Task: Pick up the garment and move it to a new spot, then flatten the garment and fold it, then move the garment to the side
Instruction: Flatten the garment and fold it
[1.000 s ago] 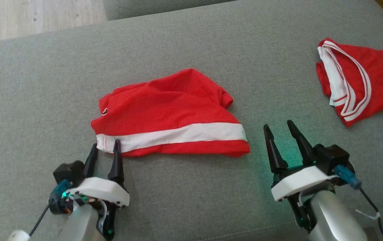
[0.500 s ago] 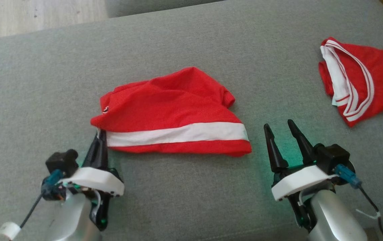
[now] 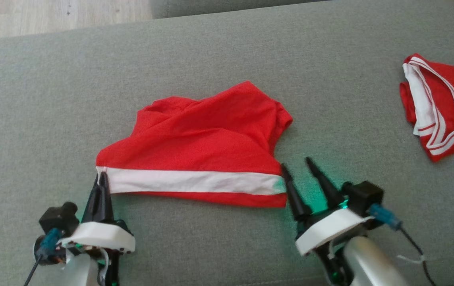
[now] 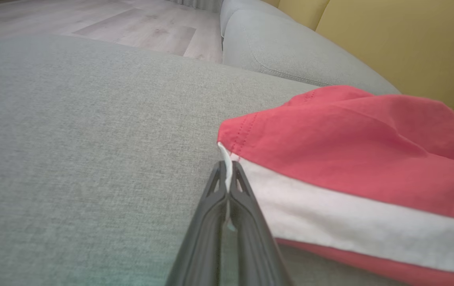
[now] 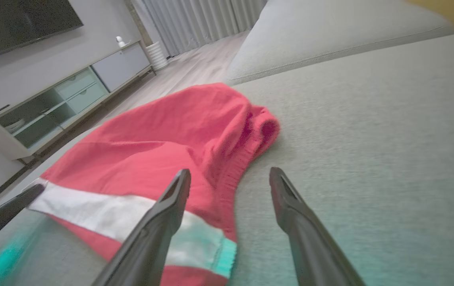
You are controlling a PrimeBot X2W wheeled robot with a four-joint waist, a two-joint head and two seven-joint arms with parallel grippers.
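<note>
The garment (image 3: 203, 147) is red with a white band along its near edge and lies rumpled in the middle of the grey sofa cushion (image 3: 227, 51). My left gripper (image 3: 100, 176) is shut on the band's left corner; in the left wrist view the white edge (image 4: 227, 171) sits pinched between the closed fingers, with the garment (image 4: 350, 159) spreading to the right. My right gripper (image 3: 296, 163) stands open at the garment's near right corner. In the right wrist view its (image 5: 230, 172) left finger lies over the garment (image 5: 151, 147) and its right finger is over bare cushion.
A second red garment with white trim (image 3: 441, 107) lies at the far right of the cushion. Wooden floor (image 3: 52, 16) shows beyond the cushion's far left edge. Another grey cushion (image 4: 290, 51) and a yellow backrest (image 4: 389, 39) lie behind.
My left gripper has shut on the garment's left corner and drawn it leftward and nearer, stretching the white band. The right gripper now sits against the right corner, still open. The head view has shifted.
</note>
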